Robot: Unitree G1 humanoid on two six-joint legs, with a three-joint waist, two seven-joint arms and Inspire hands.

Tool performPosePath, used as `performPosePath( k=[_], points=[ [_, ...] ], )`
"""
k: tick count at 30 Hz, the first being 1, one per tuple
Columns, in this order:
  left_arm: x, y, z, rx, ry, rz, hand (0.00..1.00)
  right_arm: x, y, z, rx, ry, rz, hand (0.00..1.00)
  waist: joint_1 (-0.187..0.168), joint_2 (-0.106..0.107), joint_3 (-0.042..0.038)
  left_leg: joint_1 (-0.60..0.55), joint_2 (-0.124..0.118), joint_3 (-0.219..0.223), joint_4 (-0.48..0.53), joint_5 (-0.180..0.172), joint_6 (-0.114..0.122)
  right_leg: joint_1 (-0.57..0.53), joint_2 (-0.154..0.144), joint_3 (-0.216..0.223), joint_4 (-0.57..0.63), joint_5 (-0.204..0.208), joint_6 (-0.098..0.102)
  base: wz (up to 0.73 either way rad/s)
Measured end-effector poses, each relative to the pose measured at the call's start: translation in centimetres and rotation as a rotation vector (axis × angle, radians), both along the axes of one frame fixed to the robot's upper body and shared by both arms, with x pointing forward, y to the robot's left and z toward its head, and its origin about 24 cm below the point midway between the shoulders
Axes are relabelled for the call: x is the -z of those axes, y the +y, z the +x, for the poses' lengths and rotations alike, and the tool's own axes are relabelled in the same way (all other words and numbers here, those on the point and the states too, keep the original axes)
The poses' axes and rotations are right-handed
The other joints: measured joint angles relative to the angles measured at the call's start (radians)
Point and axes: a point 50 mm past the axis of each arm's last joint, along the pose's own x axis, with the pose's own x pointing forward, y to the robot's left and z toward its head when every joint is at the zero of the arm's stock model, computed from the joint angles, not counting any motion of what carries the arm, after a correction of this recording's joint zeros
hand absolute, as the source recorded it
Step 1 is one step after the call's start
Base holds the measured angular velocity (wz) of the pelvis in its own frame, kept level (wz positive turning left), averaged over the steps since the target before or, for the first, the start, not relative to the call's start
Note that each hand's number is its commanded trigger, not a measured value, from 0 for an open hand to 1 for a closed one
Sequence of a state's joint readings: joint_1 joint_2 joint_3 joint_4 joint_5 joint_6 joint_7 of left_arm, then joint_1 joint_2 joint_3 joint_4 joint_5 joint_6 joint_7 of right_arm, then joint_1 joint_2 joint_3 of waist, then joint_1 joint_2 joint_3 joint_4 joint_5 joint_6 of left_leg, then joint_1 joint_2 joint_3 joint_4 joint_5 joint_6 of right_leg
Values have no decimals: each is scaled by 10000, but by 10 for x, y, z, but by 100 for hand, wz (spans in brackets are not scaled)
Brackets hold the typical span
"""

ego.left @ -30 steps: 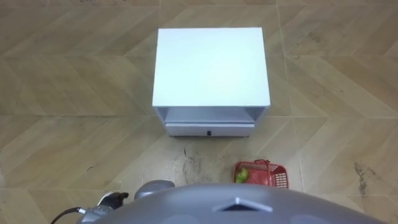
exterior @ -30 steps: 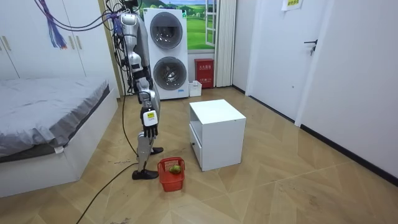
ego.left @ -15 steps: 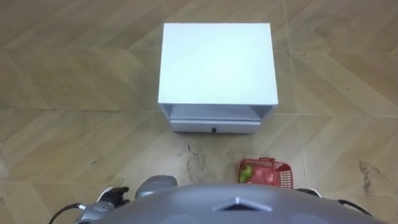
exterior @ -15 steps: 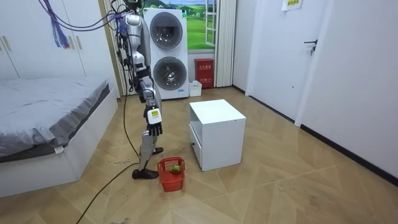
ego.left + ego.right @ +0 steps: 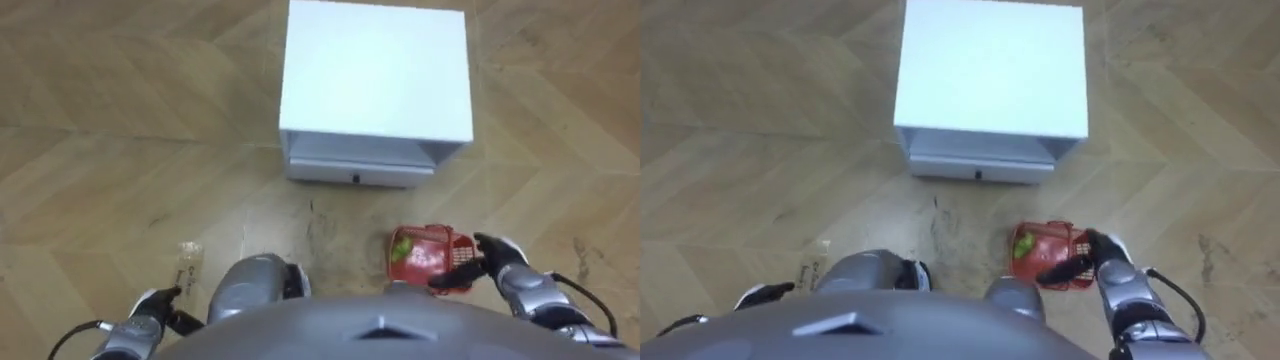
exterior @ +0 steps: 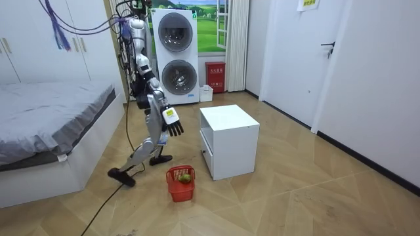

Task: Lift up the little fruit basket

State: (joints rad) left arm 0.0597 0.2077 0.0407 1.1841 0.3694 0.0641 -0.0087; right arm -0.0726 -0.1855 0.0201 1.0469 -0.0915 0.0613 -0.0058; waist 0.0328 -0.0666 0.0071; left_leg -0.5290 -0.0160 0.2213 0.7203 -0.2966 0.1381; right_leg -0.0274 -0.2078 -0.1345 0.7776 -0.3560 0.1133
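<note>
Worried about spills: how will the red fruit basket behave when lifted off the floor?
The basket looks like rigid openwork plastic, so it is probably light and shape-keeping. The green fruit lies loose at one side, so it may roll and tip the basket if lifted off-centre.

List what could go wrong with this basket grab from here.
1. In the room view the open right robot hand hangs well above the basket on the floor; bending lower with one leg stretched back could cost balance.
2. The basket lies off to the robot's right; a glancing touch could tip it and spill the fruit.
</note>
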Motion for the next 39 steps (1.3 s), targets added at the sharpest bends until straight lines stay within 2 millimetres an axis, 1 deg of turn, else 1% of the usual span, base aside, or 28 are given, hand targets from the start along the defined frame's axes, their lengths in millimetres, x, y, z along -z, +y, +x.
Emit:
performPosePath(
  k=[1,3,4,5,6,7,8,10,12,13,15,16,17,18,19,20,21,22,23,24,25,29,30,35,36,37,38,39],
  points=[
    [-1,-1,9,72,-239,29,0,-3,1,7,-13,-236,-9,0,14,23,15,-409,39,-49,307,0,-1,-51,70,-15,-142,-537,-17,32],
    [-6,-1,33,-53,-1035,223,0,-14,10,34,-101,-1070,15,0,72,45,20,-1804,87,-225,1426,9,-18,-765,196,53,194,-2294,-257,29],
    [-7,-1,37,-132,-1178,228,0,-16,12,40,-121,-1231,13,0,115,35,26,-2094,140,-227,1669,2,-29,-1002,187,17,450,-2633,-327,5],
    [-7,-2,41,-262,-1344,225,0,-20,15,48,-106,-1525,17,0,257,36,34,-2590,205,-293,2147,-98,-164,-1471,146,-62,1030,-3163,-380,-10],
    [-8,-2,44,-374,-1441,213,0,-25,16,57,1,-1878,15,0,285,64,67,-3057,108,-479,2548,-118,-171,-1973,104,-74,1798,-3503,-401,-5],
    [-7,-2,44,-379,-1389,253,0,-27,16,60,70,-2039,8,0,268,59,86,-3263,-1,-607,2723,-167,-159,-2230,47,-93,2249,-3588,-425,12],
    [-7,-2,43,-404,-1298,304,0,-30,17,65,214,-2282,0,0,225,49,139,-3605,-112,-751,3097,-260,-155,-2741,-33,-72,3269,-3611,-420,23],
    [-7,2,38,-581,-1170,341,0,-33,17,68,428,-2575,-78,0,201,-25,179,-4118,-168,-757,3847,-472,-98,-3444,-210,55,4949,-3574,-430,28],
    [-7,6,34,-935,-1186,389,0,-40,16,74,820,-3177,-185,0,189,-53,194,-4760,-157,-560,5161,-949,31,-4296,-404,459,7258,-3437,-411,29],
    [-7,7,33,-1019,-1217,451,0,-43,17,77,885,-3367,-142,0,170,-65,207,-4885,-168,-509,5479,-1096,25,-4444,-447,572,7801,-3400,-411,36],
    [-7,11,29,-1328,-1304,805,0,-49,20,83,1200,-4097,-38,0,-208,-18,240,-5452,-168,-333,6745,-1665,-47,-4802,-759,602,9539,-3363,-396,60],
    [-8,12,29,-1300,-1341,896,0,-50,19,84,1251,-4176,-69,0,-303,-13,244,-5607,-193,-282,6987,-1756,-135,-4845,-835,597,9891,-3363,-397,84],
    [-8,11,30,-1288,-1453,1022,0,-51,18,85,1414,-4239,-170,0,-573,-71,265,-5893,-367,-174,7403,-1907,-585,-5048,-1090,602,10486,-3353,-420,73],
    [-7,9,28,-1362,-1521,1066,0,-52,14,86,1636,-4322,-252,0,-671,-102,329,-6104,-683,-395,8258,-2165,-1369,-5219,-1338,711,11030,-3349,-428,45],
    [-6,8,23,-1438,-1427,1044,0,-54,13,88,1749,-4388,-276,0,-594,-101,332,-6082,-843,-1004,8808,-2305,-1238,-5389,-1370,879,11391,-3345,-430,-32],
    [-3,7,14,-1588,-1248,1027,0,-60,10,94,2076,-4679,-244,0,-444,134,265,-6237,-1049,-1358,9477,-3105,-483,-5669,-1443,1067,12198,-3346,-414,-64],
    [-4,10,11,-1716,-1225,1206,0,-62,10,95,2404,-4857,-201,0,-442,39,258,-6491,-1088,-1201,9985,-3256,-237,-5731,-1629,1209,12982,-3356,-360,-39],
    [-5,14,11,-1698,-1239,1393,0,-61,10,93,2493,-4862,-199,0,-567,-92,212,-6566,-1073,-1056,10181,-3333,-159,-5557,-1831,1227,13296,-3137,-320,37],
    [-7,18,10,-1722,-1372,1704,0,-61,9,90,2598,-4876,-291,0,-822,-291,166,-6686,-981,-750,10486,-3393,-33,-4994,-2062,1280,13573,-2674,-296,59],
    [-7,17,13,-1732,-1621,1763,0,-65,5,93,2735,-5093,-430,0,-856,-381,173,-6844,-795,-531,10849,-3474,49,-4703,-2064,1416,13758,-2837,-213,38],
    [-7,14,15,-1817,-1771,1635,0,-71,3,97,2789,-5420,-506,0,-855,-346,226,-6962,-790,-543,11204,-3600,-99,-4731,-2078,1503,14113,-2858,-226,0],
    [-3,12,-2,-1963,-1389,1569,0,-72,6,98,2661,-5546,-604,0,-1104,-364,233,-7003,-811,-461,11465,-3680,-221,-4640,-2089,1606,14508,-2907,-273,6],
    [-2,11,-7,-1965,-1231,1543,0,-76,6,100,2678,-5773,-685,0,-1180,-372,240,-7013,-824,-395,11485,-3702,-272,-4634,-2087,1696,14581,-2995,-400,10],
    [0,12,-29,-2171,-748,1576,0,-87,8,104,2483,-6402,-1109,0,-1302,-550,243,-7190,-906,-312,11977,-3752,-574,-4545,-2021,2174,15190,-3387,-555,-6],
    [1,10,-33,-2095,-620,1541,0,-88,10,106,2279,-6502,-1211,0,-1416,-554,284,-7306,-926,-365,12220,-3743,-594,-4431,-1965,2204,15429,-3506,-604,-12],
    [3,5,-33,-2070,-601,1394,0,-90,8,106,2213,-6556,-1308,0,-1379,-399,282,-7379,-902,-473,12263,-3696,-689,-4477,-1818,2204,15435,-3493,-589,-10],
    [4,1,-34,-1932,-571,1271,0,-88,10,104,2161,-6498,-1367,0,-1426,-434,304,-7405,-916,-549,12227,-3569,-933,-4511,-1758,2242,15439,-3511,-614,-17],
    [4,0,-34,-1739,-540,1201,0,-85,11,100,2118,-6406,-1423,0,-1443,-491,296,-7375,-945,-639,12183,-3523,-1022,-4519,-1696,2268,15438,-3511,-615,-12]
  ],
)
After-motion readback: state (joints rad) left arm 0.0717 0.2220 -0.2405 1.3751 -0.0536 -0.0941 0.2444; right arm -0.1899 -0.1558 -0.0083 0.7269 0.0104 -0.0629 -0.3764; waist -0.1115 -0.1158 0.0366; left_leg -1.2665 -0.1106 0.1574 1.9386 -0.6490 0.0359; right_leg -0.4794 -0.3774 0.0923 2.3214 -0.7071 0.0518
